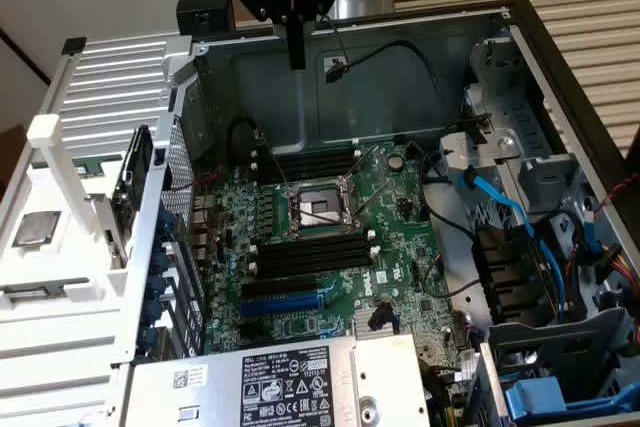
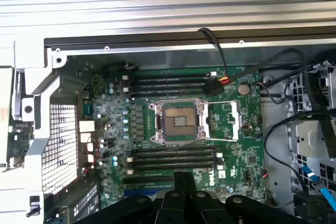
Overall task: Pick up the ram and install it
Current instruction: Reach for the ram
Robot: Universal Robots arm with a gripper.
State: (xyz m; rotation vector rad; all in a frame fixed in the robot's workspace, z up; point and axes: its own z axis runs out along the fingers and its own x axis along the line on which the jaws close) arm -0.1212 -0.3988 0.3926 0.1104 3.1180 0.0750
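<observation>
Gripper (image 1: 296,59) is seen shut, nothing held, hung high above the socket (image 1: 318,212). Ram (image 1: 133,179), prob. the dark stick stood on edge by the white rack (image 1: 60,162), is found well to the exterior view's left of the socket. It's judged light, stiff, thin & fragile. It's best taken by the long edges near mid, w/ chips & contacts avoided.

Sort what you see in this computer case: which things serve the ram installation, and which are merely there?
Job: gripper, ram standing in the white rack, black memory slots.
Merely there: blue expansion slot, processor socket, blue cables, power supply.
</observation>
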